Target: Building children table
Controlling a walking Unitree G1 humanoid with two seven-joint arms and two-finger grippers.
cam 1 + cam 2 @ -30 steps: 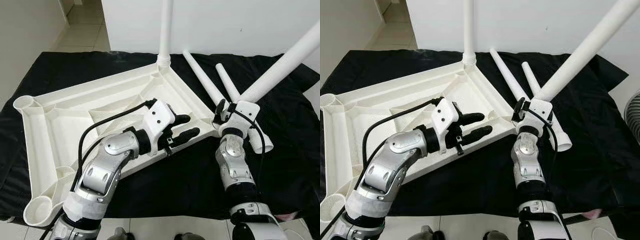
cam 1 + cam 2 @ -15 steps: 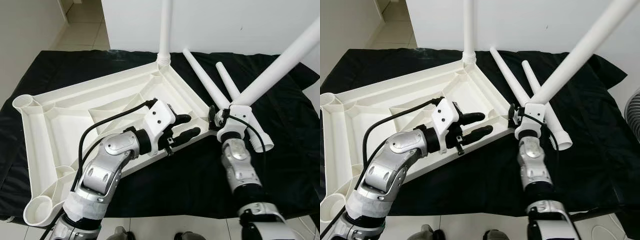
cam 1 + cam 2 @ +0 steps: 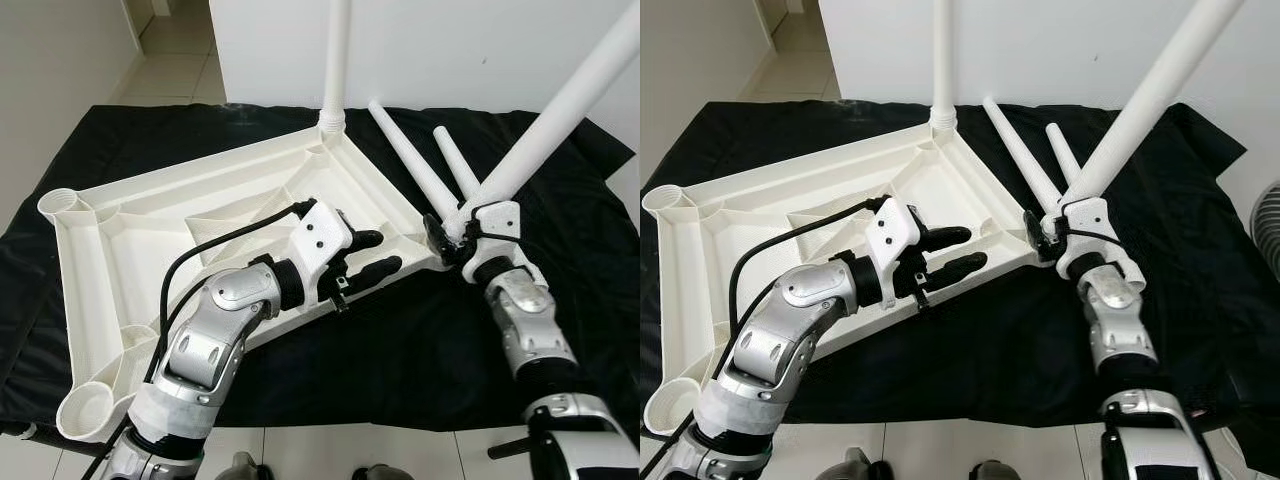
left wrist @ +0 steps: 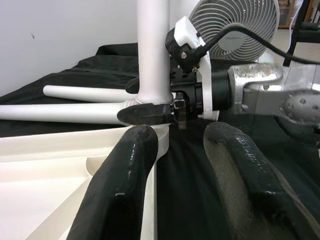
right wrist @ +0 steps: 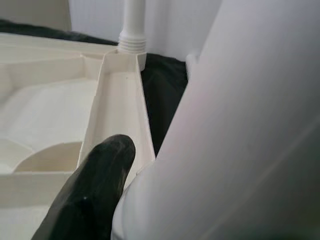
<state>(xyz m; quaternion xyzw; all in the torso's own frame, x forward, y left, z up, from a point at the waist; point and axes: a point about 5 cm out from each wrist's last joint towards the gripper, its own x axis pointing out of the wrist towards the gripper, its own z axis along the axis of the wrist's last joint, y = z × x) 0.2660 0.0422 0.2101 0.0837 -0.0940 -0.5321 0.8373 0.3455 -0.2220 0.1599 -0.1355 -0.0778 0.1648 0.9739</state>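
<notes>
The white table top (image 3: 150,215) lies upside down on a black cloth. One white leg (image 3: 335,60) stands upright in its far corner. My right gripper (image 3: 441,243) is shut on a long white leg (image 3: 560,110) that tilts up to the right, its lower end at the top's near right corner. The same held leg (image 5: 225,125) lies against a black finger (image 5: 90,195) in the right wrist view. My left gripper (image 3: 389,250) is open, its fingers (image 4: 125,185) in the air above the table top, just left of that corner.
Two loose white legs (image 3: 410,160) (image 3: 455,165) lie on the cloth behind the right gripper. Open round sockets sit at the top's left corners (image 3: 62,203) (image 3: 85,405). A white wall stands behind. A fan (image 4: 235,20) stands off to the right.
My right forearm has swung out to the right and the held leg now stands steeper, with its lower end closer to the table corner. The left arm has stayed put.
</notes>
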